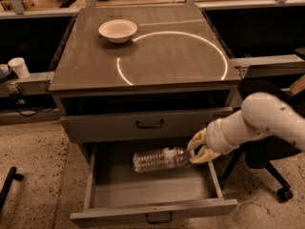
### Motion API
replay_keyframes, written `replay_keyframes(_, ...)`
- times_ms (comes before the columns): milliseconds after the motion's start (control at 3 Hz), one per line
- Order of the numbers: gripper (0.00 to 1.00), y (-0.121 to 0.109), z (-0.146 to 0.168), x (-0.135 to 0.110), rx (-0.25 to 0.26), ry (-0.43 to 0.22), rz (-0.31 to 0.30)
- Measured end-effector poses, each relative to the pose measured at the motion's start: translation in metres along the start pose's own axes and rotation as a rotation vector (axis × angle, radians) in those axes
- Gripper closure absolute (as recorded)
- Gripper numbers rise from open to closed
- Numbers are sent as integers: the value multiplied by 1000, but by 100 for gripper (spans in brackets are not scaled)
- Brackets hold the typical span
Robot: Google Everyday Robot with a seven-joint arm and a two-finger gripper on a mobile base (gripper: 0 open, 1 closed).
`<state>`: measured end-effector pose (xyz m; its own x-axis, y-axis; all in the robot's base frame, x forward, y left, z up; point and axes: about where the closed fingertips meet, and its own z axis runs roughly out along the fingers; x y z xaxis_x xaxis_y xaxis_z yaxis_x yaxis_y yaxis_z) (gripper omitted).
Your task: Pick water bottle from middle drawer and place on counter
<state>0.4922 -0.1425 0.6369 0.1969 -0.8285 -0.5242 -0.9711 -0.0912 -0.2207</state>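
Note:
The water bottle (159, 159), clear and ribbed with a reddish label band, lies level in the air above the inside of the open middle drawer (152, 208). My gripper (194, 150) is at the bottle's right end, its yellowish fingers (196, 138) shut on the bottle's cap end. The white arm comes in from the right. The counter (157, 66) is the grey-brown cabinet top above, with a bright ring of light across it.
A white bowl (117, 30) sits on the counter's far left part. The drawer above (149, 123) is partly open, with a dark handle. A white cup (19, 67) stands on a ledge at left. A dark office chair (267, 166) is behind the arm at right.

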Motion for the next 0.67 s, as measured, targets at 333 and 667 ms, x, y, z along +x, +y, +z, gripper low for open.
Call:
replay_keyframes(333,100,-42,-60,-29,17,7,-33)
replay_keyframes(667,100,-87,-145,-68,51,-20,-79)
